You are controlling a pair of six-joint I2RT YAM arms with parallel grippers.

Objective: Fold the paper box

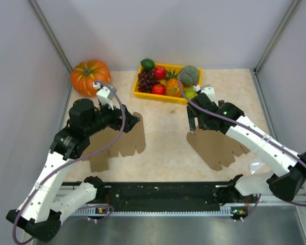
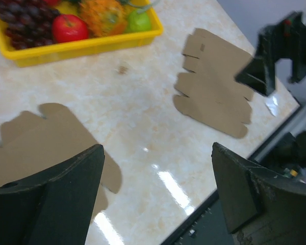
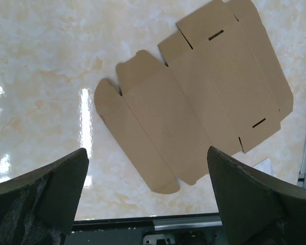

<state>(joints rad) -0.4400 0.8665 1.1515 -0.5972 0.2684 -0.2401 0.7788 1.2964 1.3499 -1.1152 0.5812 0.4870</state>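
- Left arm [image 1: 86, 120]: elbow bent, reaching inward; jaws wide open, empty, above the left flat box [image 1: 120, 145].
- Right arm [image 1: 255, 138]: stretched inward; jaws wide open, empty, over the right flat box [image 3: 204, 97] on the tabletop [image 1: 163, 127].

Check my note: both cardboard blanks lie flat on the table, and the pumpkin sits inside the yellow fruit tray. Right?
No. The pumpkin sits on the table left of the yellow tray, not inside it, as the top external view shows. The left blank and right blank do lie flat.

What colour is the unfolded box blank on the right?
The box blank is plain brown; right wrist view.
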